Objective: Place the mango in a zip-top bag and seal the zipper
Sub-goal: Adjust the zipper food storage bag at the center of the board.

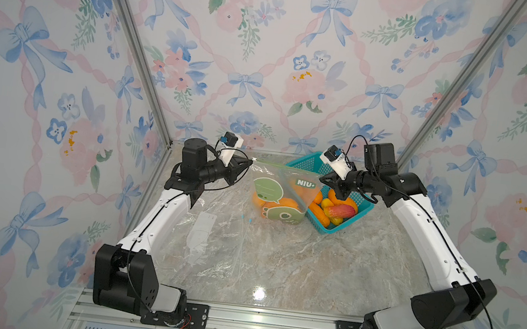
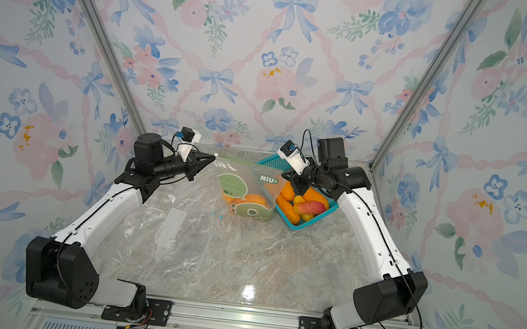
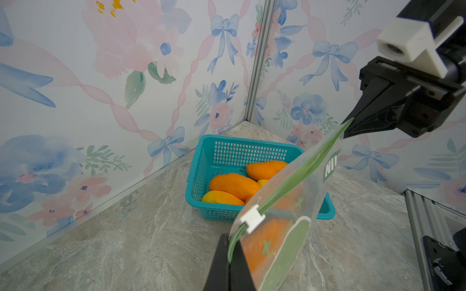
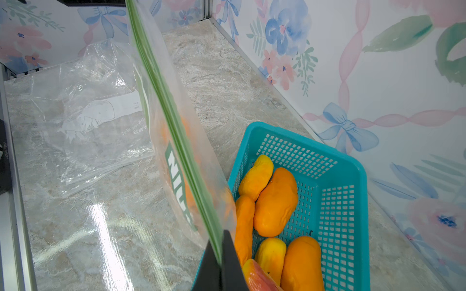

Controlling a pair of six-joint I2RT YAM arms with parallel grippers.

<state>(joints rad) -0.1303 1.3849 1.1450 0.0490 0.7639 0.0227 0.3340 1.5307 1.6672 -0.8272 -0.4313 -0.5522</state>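
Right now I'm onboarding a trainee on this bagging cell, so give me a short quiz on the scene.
1. True or false: the left gripper and right gripper both pinch the green zipper strip of the printed clear plastic zip-top bag.
2. The bag's white slider sits nearest: A) left gripper B) right gripper C) midway.
3. Fill in: the loose orange mangoes lie in a teal plastic ____.
Key: 1 true; 2 A; 3 basket.
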